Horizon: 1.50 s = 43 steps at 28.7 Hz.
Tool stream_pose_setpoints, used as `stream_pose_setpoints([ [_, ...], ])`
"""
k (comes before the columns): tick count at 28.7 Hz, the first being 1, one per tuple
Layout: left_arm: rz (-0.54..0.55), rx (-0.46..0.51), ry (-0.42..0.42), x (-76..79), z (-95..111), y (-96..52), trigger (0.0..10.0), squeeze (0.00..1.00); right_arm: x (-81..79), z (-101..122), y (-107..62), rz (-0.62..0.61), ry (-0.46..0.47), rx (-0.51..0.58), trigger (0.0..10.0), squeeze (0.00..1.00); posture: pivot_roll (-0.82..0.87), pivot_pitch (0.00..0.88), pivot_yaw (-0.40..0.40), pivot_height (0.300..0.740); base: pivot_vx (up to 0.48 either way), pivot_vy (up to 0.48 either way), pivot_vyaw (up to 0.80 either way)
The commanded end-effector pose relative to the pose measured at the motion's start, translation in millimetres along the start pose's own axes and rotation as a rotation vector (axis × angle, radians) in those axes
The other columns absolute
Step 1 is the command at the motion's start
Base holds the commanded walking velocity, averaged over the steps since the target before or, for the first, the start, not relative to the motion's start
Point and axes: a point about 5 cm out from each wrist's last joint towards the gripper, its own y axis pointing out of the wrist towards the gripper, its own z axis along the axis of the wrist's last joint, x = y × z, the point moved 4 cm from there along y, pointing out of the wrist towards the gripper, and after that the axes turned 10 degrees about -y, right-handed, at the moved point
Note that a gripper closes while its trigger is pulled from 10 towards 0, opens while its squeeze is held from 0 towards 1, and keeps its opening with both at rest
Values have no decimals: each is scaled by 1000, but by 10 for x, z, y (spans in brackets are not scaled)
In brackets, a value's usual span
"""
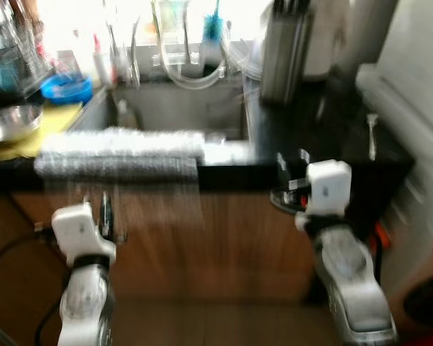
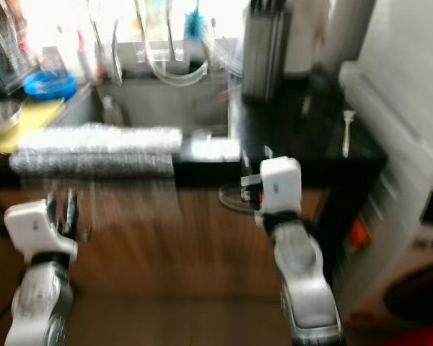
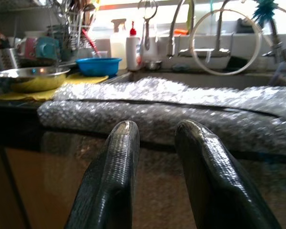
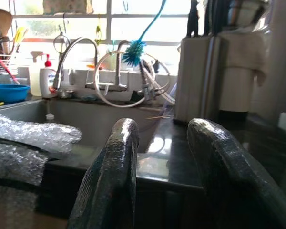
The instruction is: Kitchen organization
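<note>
— Where are the two grippers?

— Both are held up in front of the dark kitchen surface (image 1: 332, 137), a little above its height and touching nothing. The left gripper (image 3: 155, 138) faces a long sheet of clear bubble wrap (image 1: 123, 153) that lies along the front of the surface and hangs down over the wooden cabinet front (image 1: 202, 238). The right gripper (image 4: 164, 143) faces the stainless steel sink (image 4: 86, 119) and the surface beside it.

— And the jaws?

— On each gripper they stand a little apart, with a clear gap between the two black fingers (image 3: 119, 162), and they hold nothing.

— What else sits around the sink?

— At the robot's left, a shallow steel bowl (image 1: 11, 121) rests on a yellow mat (image 1: 54, 119), with a blue plastic bowl (image 3: 99, 66) behind it. A white bottle with a red cap (image 3: 132, 47) stands at the back rim, near the curved steel tap (image 4: 76, 52). A coil of clear hose (image 4: 121, 81) hangs there too, and a blue-bristled bottle brush (image 4: 133, 50) above it. To the right of the sink stands a tall steel knife block (image 1: 285, 54). The head views are blurred, so finer detail is lost.
</note>
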Motion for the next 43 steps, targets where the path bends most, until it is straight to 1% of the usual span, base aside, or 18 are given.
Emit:
stream_pose_setpoints([
  [1, 0, -1, -12, 1, 9, 10, 10000, 0, -2, 21, 0, -3, 5, 5, 10000, 0, -56, 0, 62, 740, 0, 0, 0],
  [4, -2, 0, -13, 5, 10, 15, 10000, 0, 8, 26, -1, -11, 20, 7, 10000, 0, -58, 0, 63, 740, 0, 0, 0],
  [13, -9, 0, -18, 33, 7, 35, 10000, 0, 0, 29, 8, -6, -6, 7, 10000, 0, -59, 0, 65, 740, 0, 0, 0],
  [16, -11, -1, -19, 38, 7, 39, 10000, 0, 5, 28, 7, -14, 22, 8, 10000, 0, -61, 0, 66, 740, 244, 0, 0],
  [23, -8, -1, -20, 40, 5, 39, 10000, 0, -6, 34, 14, 2, -22, 10, 10000, 0, -59, 0, 62, 740, 253, 0, 104],
  [25, -7, -1, -21, 41, 5, 39, 10000, 0, -12, 36, 13, 3, -17, 12, 10000, 0, -58, 0, 62, 740, 262, 0, 744],
  [27, -7, -1, -21, 42, 3, 38, 10000, 0, -8, 33, 10, -6, 9, 11, 10000, 0, -58, 0, 61, 740, 262, 0, 0],
  [34, -7, -2, -21, 48, 2, 37, 10000, 0, -5, 41, 10, 2, -20, 12, 10000, 0, -61, 0, 60, 740, 260, 0, 0],
  [40, -7, -2, -21, 48, 2, 36, 10000, 0, -5, 41, 10, 2, -19, 12, 10000, 0, -61, 0, 60, 740, 259, 0, 0],
  [42, -9, -2, -23, 53, 3, 40, 10000, 0, 16, 43, 8, -17, 15, 15, 10000, 0, -61, 0, 60, 740, 262, 0, 0],
  [43, -10, -1, -25, 54, 6, 43, 10000, 0, 22, 45, 11, -21, 16, 15, 10000, 0, -63, 0, 61, 740, 262, 0, 0],
])
